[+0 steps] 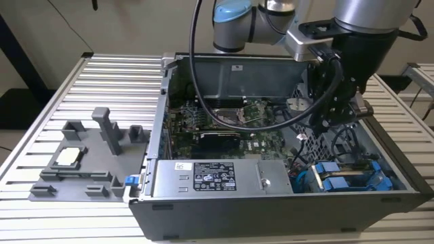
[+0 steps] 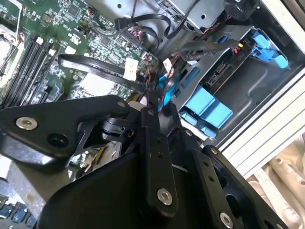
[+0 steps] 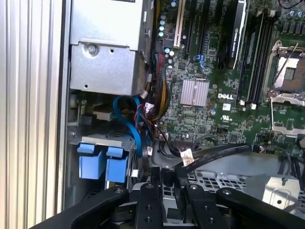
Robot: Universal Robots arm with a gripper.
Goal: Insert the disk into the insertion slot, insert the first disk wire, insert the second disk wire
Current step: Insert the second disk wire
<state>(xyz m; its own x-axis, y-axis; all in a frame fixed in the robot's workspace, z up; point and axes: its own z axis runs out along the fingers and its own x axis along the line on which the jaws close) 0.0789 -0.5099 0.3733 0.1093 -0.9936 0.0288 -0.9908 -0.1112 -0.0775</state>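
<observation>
The disk, framed by its blue carrier, lies in the insertion slot at the case's corner on the exterior view's right. Its blue tabs and grey body show in the wrist views. My gripper hangs inside the case above the slot's perforated wall. The black fingers stand close together, part open around the end of a black flat wire with a white tag. A blue wire curves down beside the disk.
The open computer case rests on a slatted metal table. A silver power supply sits beside the disk, and the green motherboard lies behind it. A grey fixture stands on the exterior view's left.
</observation>
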